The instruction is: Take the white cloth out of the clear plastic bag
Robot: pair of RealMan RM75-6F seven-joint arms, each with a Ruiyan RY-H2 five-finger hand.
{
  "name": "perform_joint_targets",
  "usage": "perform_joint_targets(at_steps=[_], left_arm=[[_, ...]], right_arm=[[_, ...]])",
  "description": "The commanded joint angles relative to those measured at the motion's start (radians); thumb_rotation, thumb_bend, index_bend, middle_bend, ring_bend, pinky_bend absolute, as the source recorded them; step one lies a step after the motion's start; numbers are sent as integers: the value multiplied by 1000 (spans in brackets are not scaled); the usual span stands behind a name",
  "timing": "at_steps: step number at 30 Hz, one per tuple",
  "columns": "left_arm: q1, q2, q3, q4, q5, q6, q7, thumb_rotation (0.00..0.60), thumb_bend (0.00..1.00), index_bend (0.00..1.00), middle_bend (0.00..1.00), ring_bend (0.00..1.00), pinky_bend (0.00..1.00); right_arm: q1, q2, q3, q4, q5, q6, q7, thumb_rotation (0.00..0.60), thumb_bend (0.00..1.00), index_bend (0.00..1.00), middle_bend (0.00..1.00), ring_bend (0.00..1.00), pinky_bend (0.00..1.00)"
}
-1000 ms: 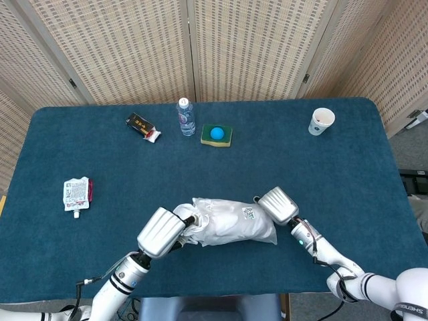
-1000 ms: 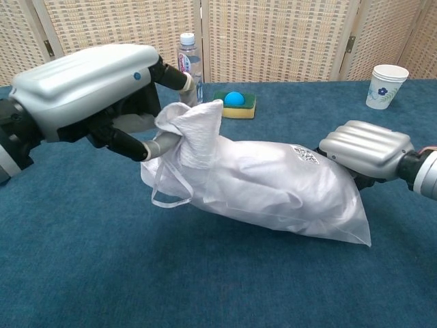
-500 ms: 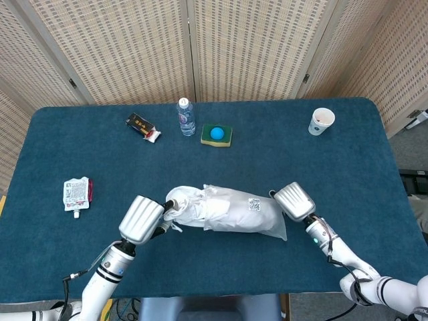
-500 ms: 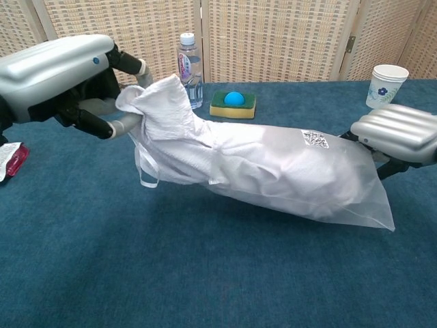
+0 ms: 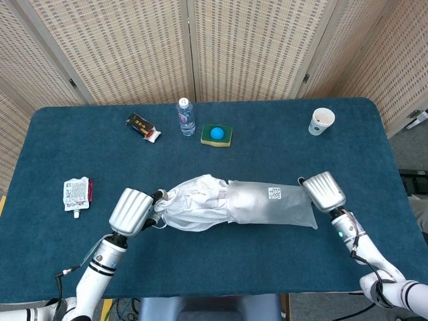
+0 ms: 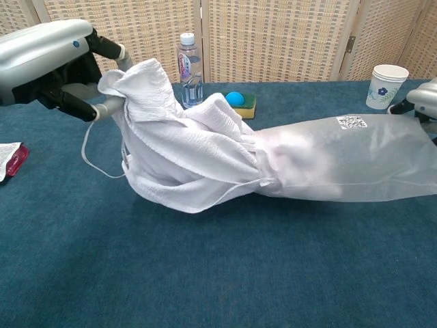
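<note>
I have the left robot hand [image 5: 132, 211] toward the near left of the worktop [image 5: 267, 261], fingers closed on the bunched end of the white cloth [image 5: 194, 204]; chest view shows the same pinch [image 6: 51, 58] on the cloth's top corner [image 6: 171, 150]. About half the cloth is out, crumpled and hanging between the two hands, with a thin drawstring loop dangling beneath. Its other end is tucked in the mouth of the clear plastic bag [image 5: 271, 206], which stretches right, raised off the worktop in the chest view [image 6: 341, 160]. My right robot hand [image 5: 325, 191] grips the bag's far end, near the right edge; only its edge shows in the chest view [image 6: 427, 96], so I can't see how the fingers lie, but the bag is held taut.

Near the left edge lies a white pouch [image 5: 76, 193] with a red side. Toward the far edge, left to right: a small dark snack packet [image 5: 142, 126], an upright water bottle [image 5: 186, 117], a yellow-green sponge [image 5: 217, 136] with a blue ball [image 5: 217, 132] on it. A paper cup [image 5: 322, 121] stands near the far right corner. Wicker screens [image 5: 254, 47] behind the worktop.
</note>
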Motion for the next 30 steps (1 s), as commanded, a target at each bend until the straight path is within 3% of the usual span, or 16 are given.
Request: perform_joint_targets(at_steps=[1,30], left_arm=[[0,3,0,-2,0,1,-1,600,580,705,1000,933,1000],[11,26,1,6,-13,17,-21,600,580,705,1000,932,1000]], right_arm=[[-12,18,9,-6,15,9,-1,600,571,576,1000,1000,1000],[-60,99,79,-53,152,43,-102,600,592,576,1000,1000,1000]])
